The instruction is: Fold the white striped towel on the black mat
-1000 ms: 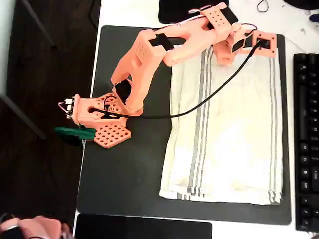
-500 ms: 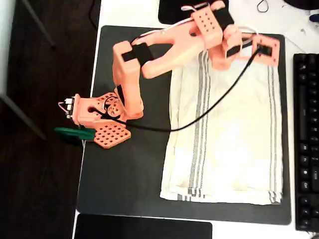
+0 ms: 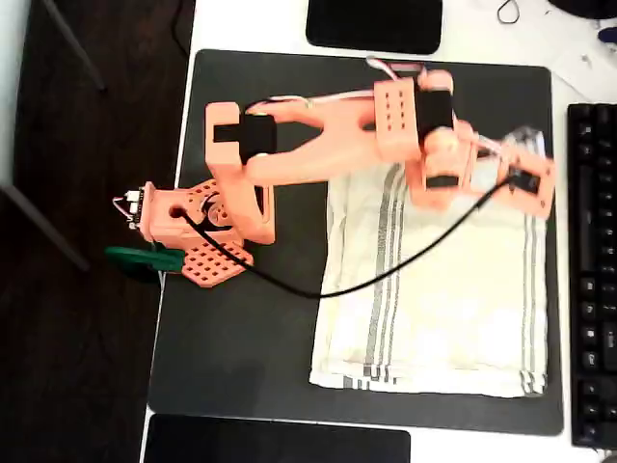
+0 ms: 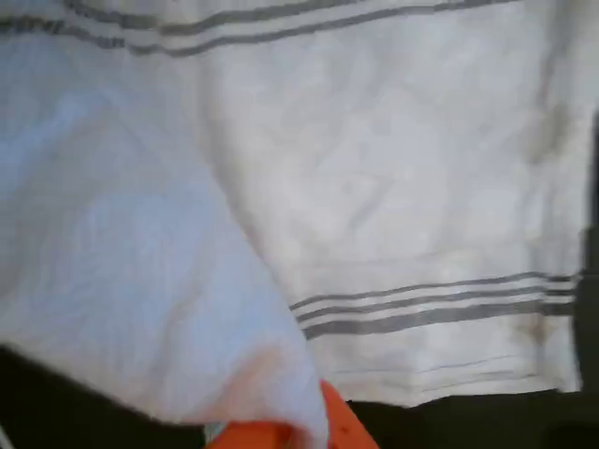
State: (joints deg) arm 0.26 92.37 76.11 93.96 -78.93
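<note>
One keyboard (image 3: 594, 280) beside black mat (image 3: 241, 328)

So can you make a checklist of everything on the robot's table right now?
Surface: black mat on a white table.
Job's things: white striped towel on the mat, its far edge lifted over the rest.
Clutter: keyboard at right, black slabs at top and bottom.
Grippers: gripper has towel cloth draped at its jaws; grip unclear.
Cables: black cable crosses the towel.
Surroundings: dark floor at left.
</note>
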